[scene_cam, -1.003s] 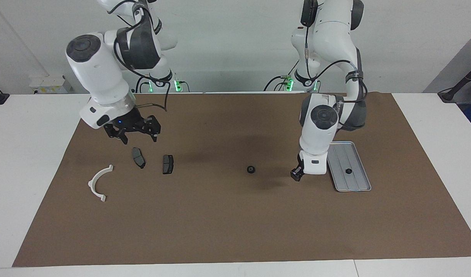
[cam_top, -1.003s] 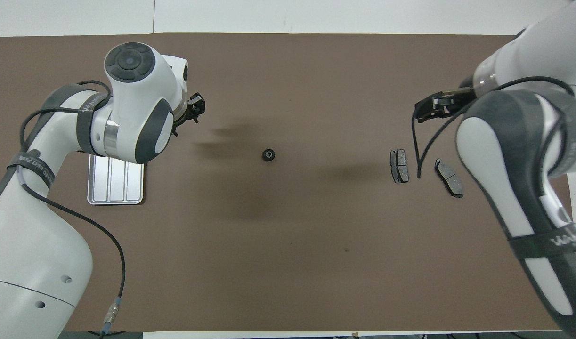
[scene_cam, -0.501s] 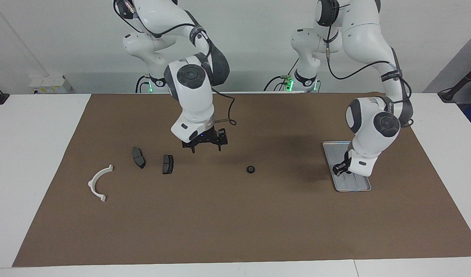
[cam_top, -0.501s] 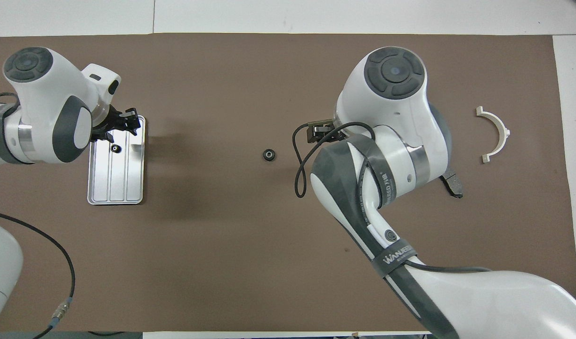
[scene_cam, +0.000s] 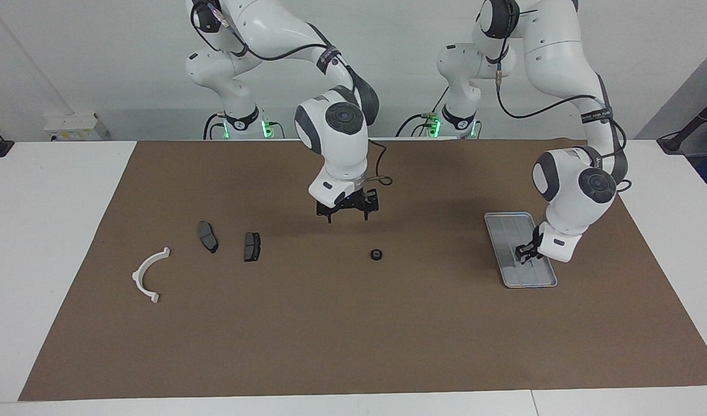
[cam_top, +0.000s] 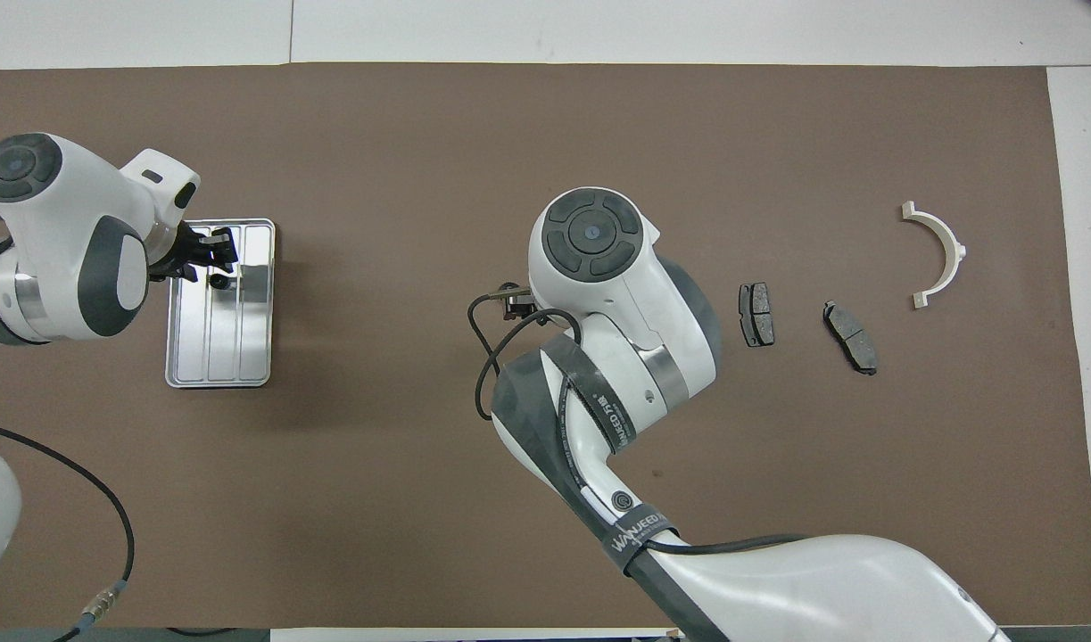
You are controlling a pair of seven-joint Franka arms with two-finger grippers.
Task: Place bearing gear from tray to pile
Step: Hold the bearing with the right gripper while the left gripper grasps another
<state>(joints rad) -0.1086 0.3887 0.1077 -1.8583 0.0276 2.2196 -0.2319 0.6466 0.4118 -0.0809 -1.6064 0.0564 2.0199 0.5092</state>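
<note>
The silver ridged tray (scene_cam: 512, 231) (cam_top: 242, 348) lies at the left arm's end of the mat. A small black bearing gear (cam_top: 217, 282) sits in it, hidden in the facing view by my left gripper (scene_cam: 525, 252) (cam_top: 231, 251). That gripper is low over the tray, open, with its tips right at the gear. A second bearing gear (scene_cam: 376, 254) lies mid-mat. My right gripper (scene_cam: 348, 217) hangs open well above the mat next to this gear and covers it in the overhead view. The pile is a white bracket (scene_cam: 148, 274) (cam_top: 938, 254) and two dark brake pads (scene_cam: 208, 236) (scene_cam: 252, 246).
A brown mat (scene_cam: 353, 335) covers most of the white table. The right arm's forearm and cable (cam_top: 599, 419) stretch over the mat's middle.
The right arm swung from over the brake pads to the middle of the mat, above the loose gear. The left gripper moved from beside the tray onto it and came down at the gear.
</note>
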